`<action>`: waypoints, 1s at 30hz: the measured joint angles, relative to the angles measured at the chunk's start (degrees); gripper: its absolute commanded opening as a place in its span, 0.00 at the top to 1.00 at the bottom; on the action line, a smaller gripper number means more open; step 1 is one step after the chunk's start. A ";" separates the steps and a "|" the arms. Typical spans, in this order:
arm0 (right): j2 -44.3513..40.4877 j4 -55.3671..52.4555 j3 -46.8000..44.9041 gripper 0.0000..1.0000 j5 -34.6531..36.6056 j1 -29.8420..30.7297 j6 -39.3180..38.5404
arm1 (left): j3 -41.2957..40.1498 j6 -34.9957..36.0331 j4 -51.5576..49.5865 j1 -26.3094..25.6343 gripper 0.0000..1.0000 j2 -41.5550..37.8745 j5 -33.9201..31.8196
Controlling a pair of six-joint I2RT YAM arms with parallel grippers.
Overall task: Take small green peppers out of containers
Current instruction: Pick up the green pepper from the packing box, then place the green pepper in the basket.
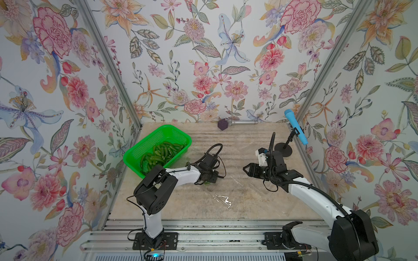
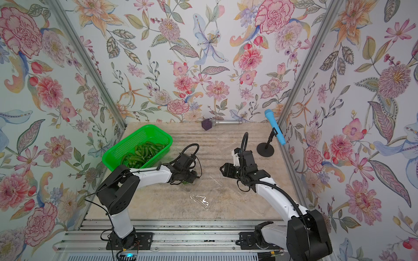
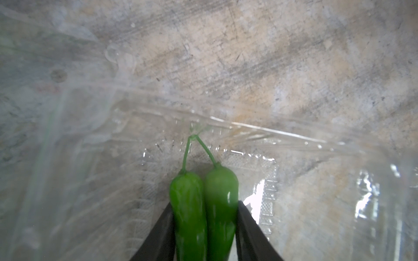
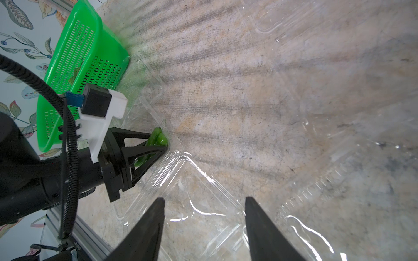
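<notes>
Two small green peppers [image 3: 188, 208], glossy, side by side, their thin stems meeting at one point; pinched between the left jaws, which press on both outer flanks, closed to the width of the pair; seen from the right wrist as a green tip [image 4: 159, 137] poking past the jaw ends.

Containers: one clear clamshell container [image 3: 267, 180] lies directly below the held pair, lid open; whether the peppers touch its floor cannot be told. Further clear containers [image 4: 203, 187] lie spread open on the counter [image 1: 248, 144] around and between the two arms; in both top views they show only as glints [image 1: 222, 200] [image 2: 200, 200], so their number cannot be told.

Right jaws: parted wide, nothing between them, poised above the clear plastic near the middle of the counter, facing the left arm [image 1: 181, 175].

Green basket [image 1: 168, 126] [image 2: 147, 127]: perforated, at the counter's far left, just beyond the left arm; holds a heap of more peppers [image 1: 161, 153] [image 2: 142, 153].

Far edge: purple cube [image 1: 222, 124] touching a silver microphone [image 1: 244, 122]; far right corner: blue microphone [image 1: 296, 128] tilted on a black stand [image 1: 283, 149].
</notes>
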 measured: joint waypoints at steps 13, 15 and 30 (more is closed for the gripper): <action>0.13 0.26 0.13 0.41 -0.39 0.00 0.02 | -0.02 -0.15 -0.98 0.00 0.71 -6.45 1.14; 0.39 0.44 0.20 0.41 -0.50 0.00 0.02 | -0.02 -0.13 -1.01 0.11 0.71 -7.26 1.20; 9.75 1.51 10.86 0.41 -3.76 3.58 -0.72 | 0.11 3.17 -4.48 14.14 0.71 -20.46 3.15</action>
